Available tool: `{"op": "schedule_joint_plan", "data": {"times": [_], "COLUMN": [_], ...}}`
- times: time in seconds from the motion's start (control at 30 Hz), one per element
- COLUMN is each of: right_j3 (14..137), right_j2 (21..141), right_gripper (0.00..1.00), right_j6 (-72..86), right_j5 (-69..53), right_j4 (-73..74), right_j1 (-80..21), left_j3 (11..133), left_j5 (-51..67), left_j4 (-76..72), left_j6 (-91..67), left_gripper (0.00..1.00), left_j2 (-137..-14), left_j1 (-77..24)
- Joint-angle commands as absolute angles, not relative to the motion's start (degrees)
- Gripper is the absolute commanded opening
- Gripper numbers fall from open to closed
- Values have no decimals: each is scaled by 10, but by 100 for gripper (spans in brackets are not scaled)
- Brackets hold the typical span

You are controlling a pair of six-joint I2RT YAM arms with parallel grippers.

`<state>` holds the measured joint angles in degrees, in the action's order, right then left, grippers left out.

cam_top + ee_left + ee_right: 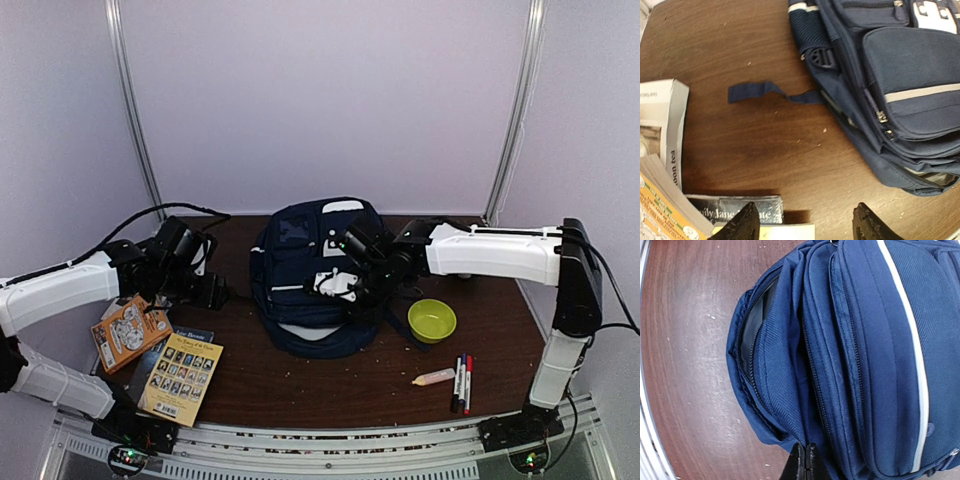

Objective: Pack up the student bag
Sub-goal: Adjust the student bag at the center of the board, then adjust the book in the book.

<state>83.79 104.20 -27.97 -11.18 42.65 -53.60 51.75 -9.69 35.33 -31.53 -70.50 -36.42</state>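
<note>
Two arms point(500, 255) rise from the near edge of the brown table point(300, 385). At about 8 o'clock on it, nearest the camera, lies a loose pile of books point(182, 377), a yellow-covered one on top and an orange one just behind it. At about 4 o'clock, a few pens point(462, 382) lie side by side with a small pale tube point(434, 377) just to their left. Farther back, at 3 o'clock, sits a green bowl point(431, 319). The navy backpack point(300, 290) lies flat at the table's centre, reaching toward 12 o'clock, its white-striped front pocket facing up. The bowl is near its right side. The left gripper point(805, 225) hangs low at the bag's 9 o'clock, above the far edge of the books, its fingers point(740, 225) well apart with nothing between them. A blue strap point(765, 92) trails flat on the wood from the bag's side. The right gripper point(805, 462) is over the bag's front, its fingers pressed together at the bag's edge. I cannot tell whether any fabric is pinched.
</note>
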Motion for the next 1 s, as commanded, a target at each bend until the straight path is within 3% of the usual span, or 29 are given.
{"op": "schedule_joint_plan", "data": {"times": [0.0,0.07,0.1,0.13,0.2,0.33,0.67,0.87,0.97], "right_j3": [850,858,863,866,871,888,945,982,993], "right_j2": [1035,1032,1030,1029,1028,1054,1144,1189,1214], "right_gripper": [10,21,33,39,43,46,46,45,45], "right_j6": [-286,-284,-281,-275,-253,-158,-13,2,31], "right_j5": [-174,-190,-199,-207,-223,-264,-366,-377,-397], "right_j4": [430,434,433,429,411,357,289,257,229], "right_j1": [-537,-537,-538,-538,-538,-538,-556,-581,-582], "left_j3": [519,519,518,518,516,510,449,443,446], "left_j5": [-115,-115,-116,-116,-115,-105,-82,-83,-91], "left_j4": [417,447,468,482,505,534,599,637,658], "left_j6": [-340,-354,-362,-368,-377,-387,-428,-456,-465], "left_gripper": [68,71,72,74,82,88,76,76,81], "left_j2": [-690,-687,-686,-684,-679,-669,-639,-647,-655], "left_j1": [-355,-352,-350,-349,-343,-314,-269,-268,-264]}}
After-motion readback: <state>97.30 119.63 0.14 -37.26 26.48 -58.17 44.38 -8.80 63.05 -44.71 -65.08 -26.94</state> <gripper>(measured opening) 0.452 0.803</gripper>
